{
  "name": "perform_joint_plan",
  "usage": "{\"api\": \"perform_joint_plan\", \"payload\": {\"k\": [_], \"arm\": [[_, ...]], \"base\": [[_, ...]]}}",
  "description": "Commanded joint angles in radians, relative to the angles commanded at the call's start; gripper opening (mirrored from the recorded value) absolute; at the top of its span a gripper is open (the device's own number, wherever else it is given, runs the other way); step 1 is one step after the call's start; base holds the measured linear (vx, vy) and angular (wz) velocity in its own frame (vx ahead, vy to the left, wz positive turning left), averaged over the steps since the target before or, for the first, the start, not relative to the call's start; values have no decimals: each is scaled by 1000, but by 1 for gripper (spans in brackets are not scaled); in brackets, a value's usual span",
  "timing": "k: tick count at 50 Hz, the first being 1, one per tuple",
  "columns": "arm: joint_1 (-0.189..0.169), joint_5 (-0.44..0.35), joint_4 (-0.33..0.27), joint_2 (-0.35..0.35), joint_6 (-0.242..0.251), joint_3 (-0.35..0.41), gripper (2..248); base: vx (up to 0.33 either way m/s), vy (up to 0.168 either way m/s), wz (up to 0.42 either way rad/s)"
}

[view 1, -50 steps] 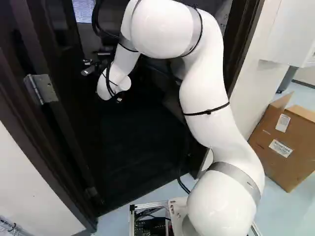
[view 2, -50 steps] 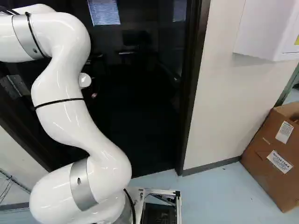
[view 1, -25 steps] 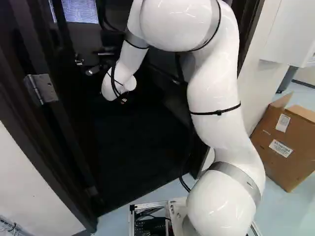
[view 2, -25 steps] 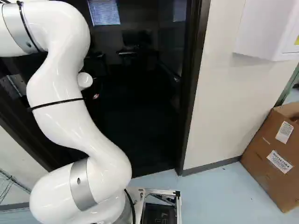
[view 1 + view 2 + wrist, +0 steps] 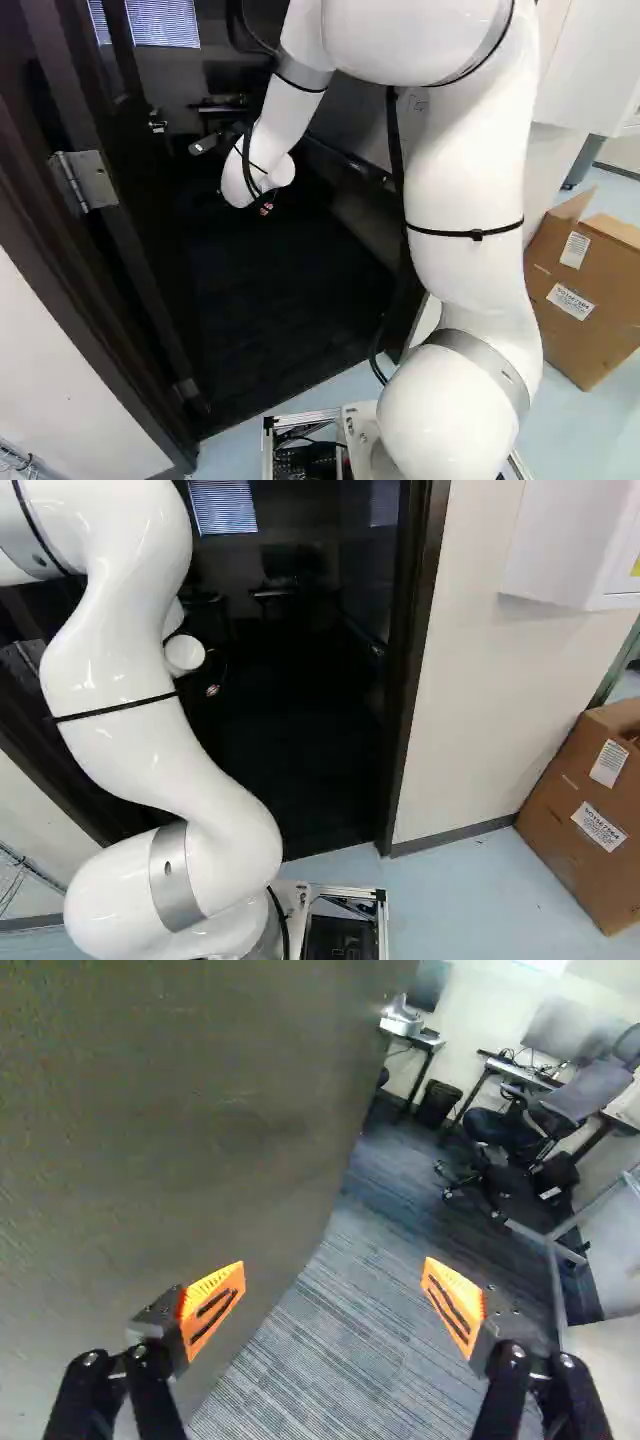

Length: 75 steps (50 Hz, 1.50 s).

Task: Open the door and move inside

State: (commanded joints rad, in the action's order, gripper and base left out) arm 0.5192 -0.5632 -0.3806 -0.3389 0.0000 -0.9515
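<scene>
Arm [image 5: 470, 160], left base view: it climbs from its lowest joint at the near right, arches over at the top, and slopes down to the far left, into the doorway [image 5: 275, 290].
Wrist [image 5: 257, 178]: hanging low at the far end of the arm, slim black cables looped against it.
Door [image 5: 140, 240]: swung inward on the left side of the doorway, left of the wrist, by the upper hinge [image 5: 88, 182].
Cardboard box [image 5: 585, 290]: on the floor at the right, well apart from the arm.
Arm, right base view: a deep S at the near left, leaning left as it rises, its upper bend cut off at the far left.
Wrist, right base view: mostly hidden, one rounded white end showing just right of the arm.
White cabinet [image 5: 570, 540]: on the wall right of the doorway, above the cardboard box.
Gripper [image 5: 334, 1275], wrist view: fingers wide apart, orange pads [image 5: 212, 1305] facing each other, nothing between them.
Broad brown-grey panel: apparently the door, close beside the gripper and behind one finger; I cannot tell whether they touch.
Striped carpet [image 5: 350, 1330]: ahead of the gripper, beyond the fingers.
Office chair [image 5: 570, 1100]: farther into the room, near the desks.
</scene>
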Motion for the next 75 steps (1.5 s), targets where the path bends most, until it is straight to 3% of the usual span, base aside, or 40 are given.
{"api": "perform_joint_plan", "payload": {"k": [34, 75], "arm": [[-60, 0, 5, 159, 0, 186, 247], [-149, 0, 90, 356, 0, 394, 247]], "base": [[0, 0, 0], [0, 0, 0]]}}
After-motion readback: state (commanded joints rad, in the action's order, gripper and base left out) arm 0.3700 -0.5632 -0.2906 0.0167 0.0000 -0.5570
